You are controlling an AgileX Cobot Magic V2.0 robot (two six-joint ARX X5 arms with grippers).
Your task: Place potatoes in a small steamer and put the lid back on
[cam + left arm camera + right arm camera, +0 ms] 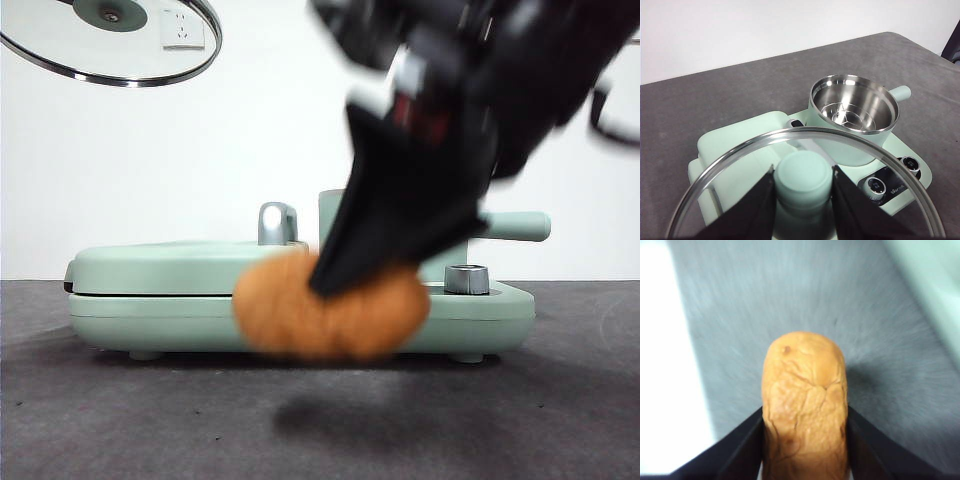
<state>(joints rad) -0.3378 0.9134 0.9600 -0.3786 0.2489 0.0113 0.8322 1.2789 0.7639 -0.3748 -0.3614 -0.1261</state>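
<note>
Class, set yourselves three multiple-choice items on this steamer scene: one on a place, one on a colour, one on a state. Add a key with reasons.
1. Where is the potato?
A. In the pot
B. In the air before the appliance
C. On the griddle cover

2. What colour is the lid's knob?
A. Mint green
B. Black
C. Red

3. What is inside the small steamer?
A. A potato
B. Water
C. Nothing, bare steel

Key: 1 B, the right pincer grips it and its shadow lies on the table below. 2 A, the left pincer clamps a mint knob under the glass lid. 3 C, the left wrist view shows an empty steel bowl.
</note>
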